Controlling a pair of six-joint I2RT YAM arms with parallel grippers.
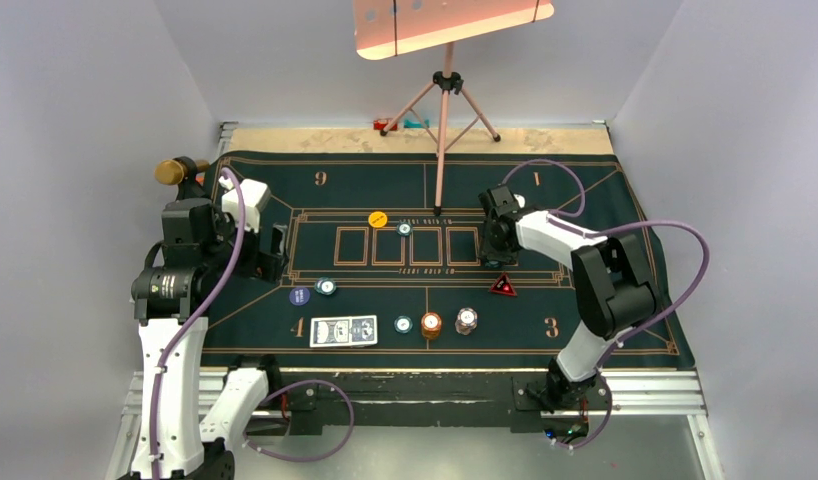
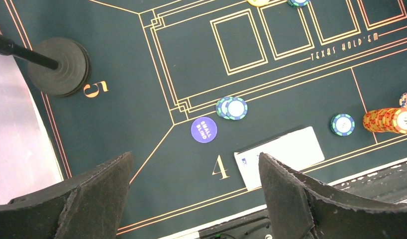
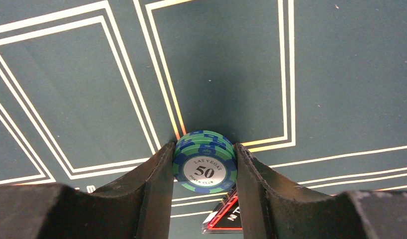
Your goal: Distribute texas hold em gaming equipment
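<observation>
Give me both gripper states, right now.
Left gripper: open, empty.
Right gripper: closed on a small stack of round green-and-blue 50 chips.

soft even light, faint shadows; panel (image 1: 450,22) at 12 o'clock blown out; card (image 2: 286,152) glares white in left wrist view.

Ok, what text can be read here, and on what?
"LAS VEGAS POKER CLUB 50": teal chip.
"SMALL BLIND": blue disc.
"TEXAS HOLD'EM", "4", "5", "6", "1", "3": felt mat.
Red triangular marker, playing cards: print unreadable.
</observation>
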